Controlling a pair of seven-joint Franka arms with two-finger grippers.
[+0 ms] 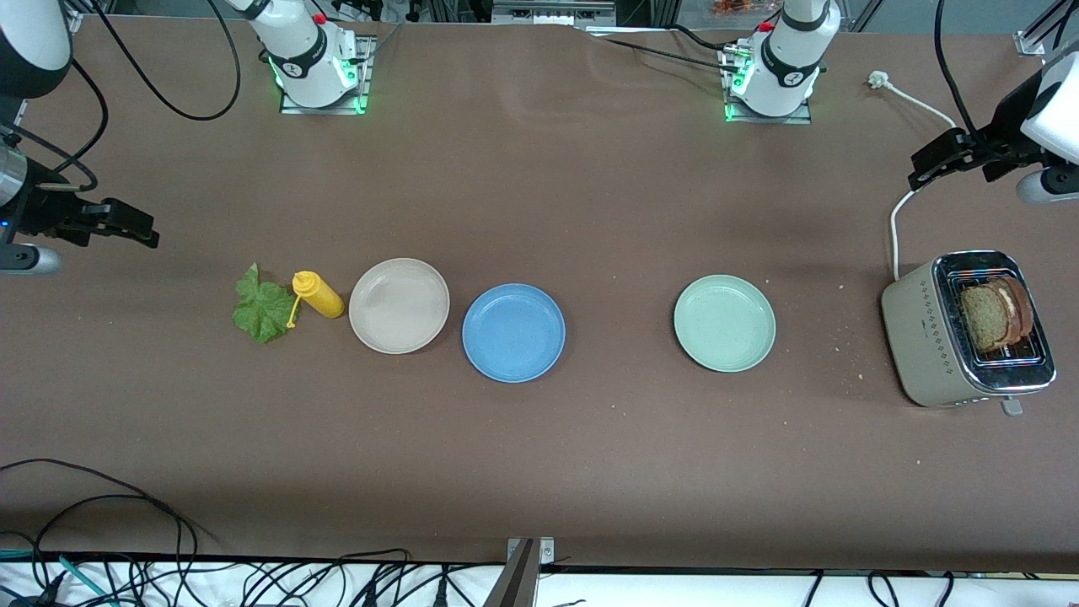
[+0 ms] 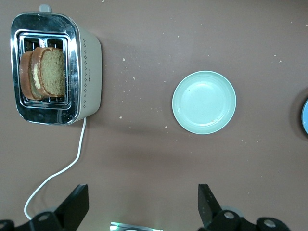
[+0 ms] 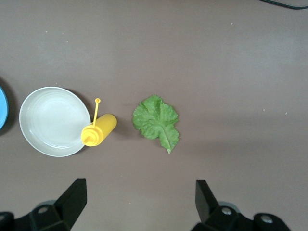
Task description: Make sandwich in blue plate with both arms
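The blue plate (image 1: 513, 332) lies empty at mid-table, between a beige plate and a pale green plate. Two brown bread slices (image 1: 999, 314) stand in a toaster (image 1: 927, 337) at the left arm's end; they also show in the left wrist view (image 2: 45, 72). A green lettuce leaf (image 1: 263, 305) lies flat toward the right arm's end and shows in the right wrist view (image 3: 156, 120). My left gripper (image 1: 923, 169) (image 2: 143, 202) is open and empty, up over the toaster's cord. My right gripper (image 1: 143, 229) (image 3: 139, 199) is open and empty, up over bare table beside the lettuce.
A yellow squeeze bottle (image 1: 318, 294) lies between the lettuce and the beige plate (image 1: 399, 304). The pale green plate (image 1: 724, 322) is empty. A white cord (image 1: 895, 228) runs from the toaster to a plug. Crumbs dot the table near the toaster.
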